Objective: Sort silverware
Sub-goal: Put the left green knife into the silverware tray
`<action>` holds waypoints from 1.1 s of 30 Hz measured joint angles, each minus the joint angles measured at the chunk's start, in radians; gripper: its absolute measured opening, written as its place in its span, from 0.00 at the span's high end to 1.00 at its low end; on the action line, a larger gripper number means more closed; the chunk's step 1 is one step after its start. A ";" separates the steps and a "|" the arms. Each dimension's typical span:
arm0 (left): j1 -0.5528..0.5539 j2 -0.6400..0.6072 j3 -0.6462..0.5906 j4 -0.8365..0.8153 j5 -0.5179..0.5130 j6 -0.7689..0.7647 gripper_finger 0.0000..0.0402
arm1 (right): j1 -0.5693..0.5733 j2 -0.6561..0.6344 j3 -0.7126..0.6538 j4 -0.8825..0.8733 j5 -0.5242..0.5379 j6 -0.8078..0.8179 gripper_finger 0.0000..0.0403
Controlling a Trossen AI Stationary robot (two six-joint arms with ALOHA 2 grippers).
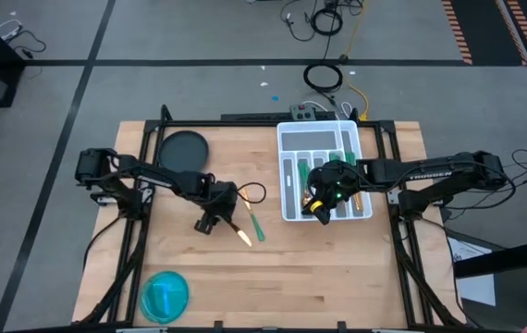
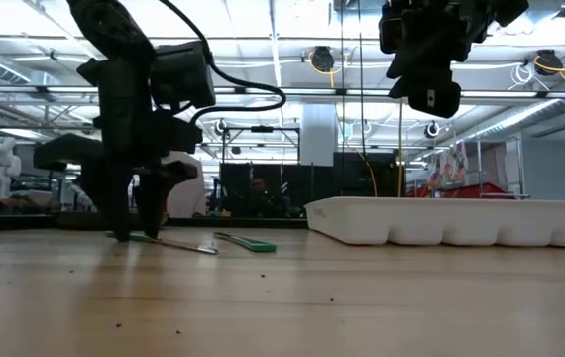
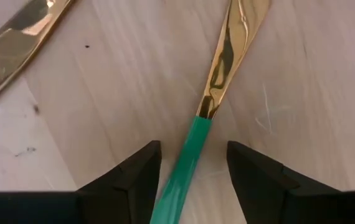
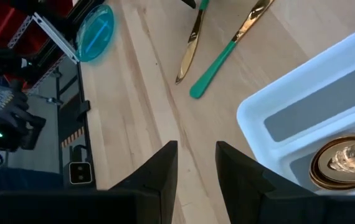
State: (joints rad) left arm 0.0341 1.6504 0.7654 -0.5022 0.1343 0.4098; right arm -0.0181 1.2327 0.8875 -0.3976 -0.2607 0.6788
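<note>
Two pieces of silverware with gold heads and green handles lie flat on the wooden table, one (image 1: 243, 231) close beside the other (image 1: 256, 225). My left gripper (image 3: 193, 168) is down at the table, open. Its fingers stand on either side of one piece's green handle (image 3: 187, 158) with a gap on each side, and the gold head (image 3: 230, 43) points away. A second gold head (image 3: 15, 37) lies beside it. My right gripper (image 4: 196, 165) is open and empty, raised over the near edge of the white tray (image 1: 291, 139). More silverware (image 1: 288, 176) lies in the tray's compartments.
A dark round plate (image 1: 182, 150) sits at the table's far left. A blue round bowl (image 1: 165, 296) stands near the near edge. The tray holds a gold spoon bowl (image 4: 345, 162). Bare wood spreads between the two loose pieces and the tray (image 2: 461, 220).
</note>
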 joint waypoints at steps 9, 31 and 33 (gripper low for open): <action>0.027 0.019 -0.011 0.055 0.004 0.044 0.93 | 0.001 -0.005 0.000 0.003 -0.007 0.051 0.75; 0.018 -0.079 0.164 -0.258 0.014 -0.114 0.96 | 0.083 -0.413 0.001 -0.027 0.201 0.060 0.75; 0.009 -0.081 0.205 -0.278 0.013 -0.114 0.96 | 0.089 -0.437 0.001 -0.059 0.221 0.064 0.75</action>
State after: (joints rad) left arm 0.0429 1.5692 0.9709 -0.7800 0.1476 0.2959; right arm 0.0711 0.7954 0.8886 -0.4566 -0.0397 0.7424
